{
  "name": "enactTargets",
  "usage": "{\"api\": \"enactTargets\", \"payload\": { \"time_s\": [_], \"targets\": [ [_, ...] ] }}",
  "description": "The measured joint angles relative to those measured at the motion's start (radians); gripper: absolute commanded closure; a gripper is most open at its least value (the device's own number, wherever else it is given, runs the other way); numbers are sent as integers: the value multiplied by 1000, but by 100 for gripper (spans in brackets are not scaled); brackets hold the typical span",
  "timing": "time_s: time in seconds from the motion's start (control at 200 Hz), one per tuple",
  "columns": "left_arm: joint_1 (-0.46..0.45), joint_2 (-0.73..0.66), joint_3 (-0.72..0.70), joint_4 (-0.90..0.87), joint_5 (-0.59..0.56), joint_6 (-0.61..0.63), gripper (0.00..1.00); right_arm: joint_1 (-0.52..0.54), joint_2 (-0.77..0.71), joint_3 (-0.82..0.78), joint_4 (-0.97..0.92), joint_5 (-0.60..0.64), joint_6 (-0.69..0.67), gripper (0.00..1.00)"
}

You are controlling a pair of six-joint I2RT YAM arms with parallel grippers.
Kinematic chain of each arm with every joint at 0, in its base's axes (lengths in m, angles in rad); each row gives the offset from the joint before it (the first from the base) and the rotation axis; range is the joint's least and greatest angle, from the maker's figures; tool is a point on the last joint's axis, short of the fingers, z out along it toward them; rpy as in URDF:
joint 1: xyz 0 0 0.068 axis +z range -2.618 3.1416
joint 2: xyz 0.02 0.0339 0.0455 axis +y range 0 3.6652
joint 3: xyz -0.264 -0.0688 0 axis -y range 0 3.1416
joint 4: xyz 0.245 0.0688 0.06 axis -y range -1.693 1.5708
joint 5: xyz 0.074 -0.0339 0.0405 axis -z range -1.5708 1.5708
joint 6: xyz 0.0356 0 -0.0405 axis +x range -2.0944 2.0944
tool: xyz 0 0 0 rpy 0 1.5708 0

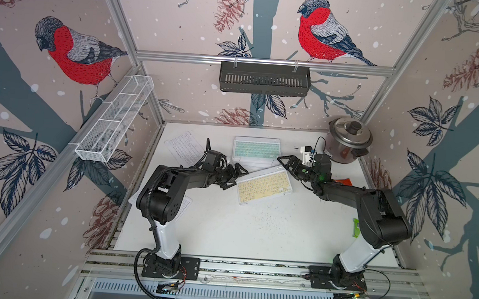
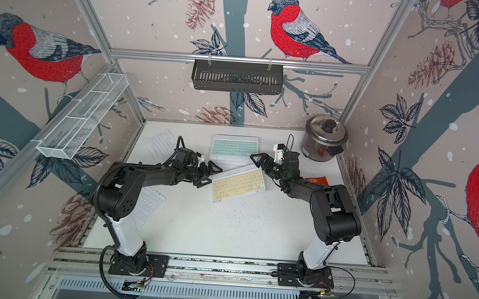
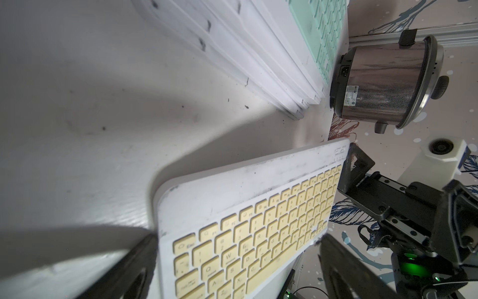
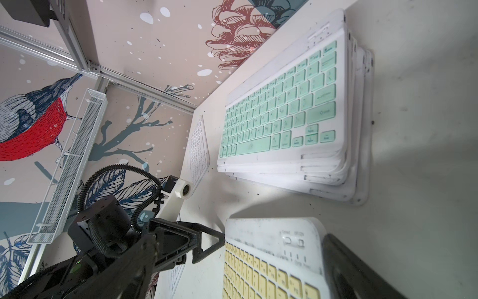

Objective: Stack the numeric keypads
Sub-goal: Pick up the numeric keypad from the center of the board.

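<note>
Yellow keypad (image 1: 264, 184): white frame, pale-yellow keys, askew just beside mint-topped stack (image 1: 256, 151).
Left pincer (image 1: 236, 178), right pincer (image 1: 285, 167): spread wide, flanking it, clamping nothing.

**Laboratory robot cell.** A silver aluminium-profile frame (image 1: 264, 62) encloses a flat white tabletop (image 1: 226, 231). Printed wall panels showing red-breasted birds and pine cones (image 1: 184, 20) line it. Two black-and-white jointed robot arms, left (image 1: 167, 239) and right (image 1: 354, 252), are bolted to a slotted aluminium rail (image 1: 252, 269) at the near edge. A white wire-mesh basket (image 1: 115, 120) and a black slotted metal shelf (image 1: 264, 79) hang from the frame.
</note>
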Motion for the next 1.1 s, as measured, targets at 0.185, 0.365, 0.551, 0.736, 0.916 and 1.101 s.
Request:
{"api": "enactTargets", "payload": {
  "time_s": [0.185, 0.365, 0.551, 0.736, 0.916, 1.101],
  "targets": [
    [0, -10, -5, -9, -2, -23, 4, 13, 0, 21, 17, 3, 21, 0],
    [0, -13, -6, -13, -5, -34, 4, 26, 11, 35, 55, 10, 50, 0],
    [0, -17, -8, -18, -6, -42, 4, 42, 12, 40, 106, 24, 83, 0],
    [0, -22, -9, -33, -6, -45, 4, 58, 16, 43, 166, 32, 132, 0],
    [0, -25, -9, -39, -7, -45, 4, 60, 28, 36, 229, 39, 208, 0],
    [-1, -29, -9, -50, -14, -48, 4, 70, 34, 34, 278, 58, 291, 1]
  ]
}}
